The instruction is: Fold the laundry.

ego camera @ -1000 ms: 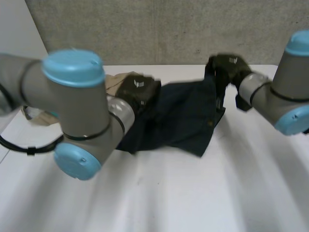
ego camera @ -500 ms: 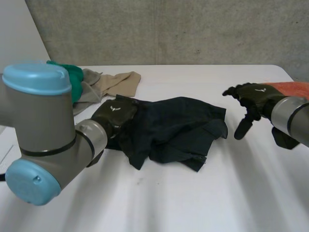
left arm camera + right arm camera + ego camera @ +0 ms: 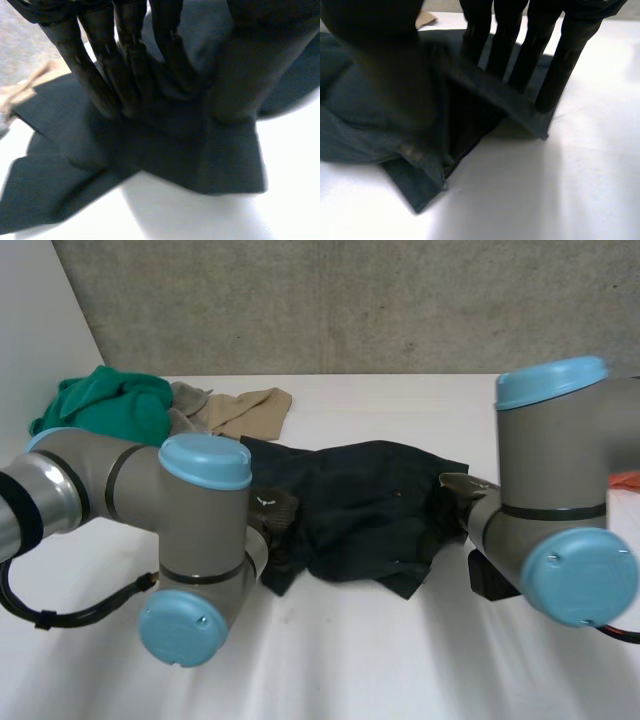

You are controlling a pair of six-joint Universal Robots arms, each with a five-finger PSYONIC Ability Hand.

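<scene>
The dark navy garment (image 3: 360, 510) lies crumpled in the middle of the white desk (image 3: 350, 660), spread sideways between the two arms, with loose flaps at its near edge.

The left hand (image 3: 272, 512) is down at the garment's left end. In the left wrist view its fingers (image 3: 95, 80) are straight and close together, tips planted on the cloth. The thumb (image 3: 250, 75) stands apart from them and presses the same flap near its squared corner. The hand is wide and bears on the cloth rather than closing round it.

The right hand (image 3: 455, 488) is at the garment's right end. In the right wrist view its fingers (image 3: 520, 55) are straight, with their tips at the cloth's outer edge. Its thumb (image 3: 385, 60) rests further in on the cloth. A raised fold of fabric runs slantwise between thumb and fingers, which are well apart, so this hand too is wide, pressing and not clamping.

Behind the garment, toward the far left of the desk, a beige cloth (image 3: 240, 410) lies just beside a bunched green garment (image 3: 100, 405). A strip of orange-red cloth (image 3: 625, 480) shows at the desk's right side, behind the right arm (image 3: 550, 510). A grey concrete wall (image 3: 350, 300) rises behind the desk.
</scene>
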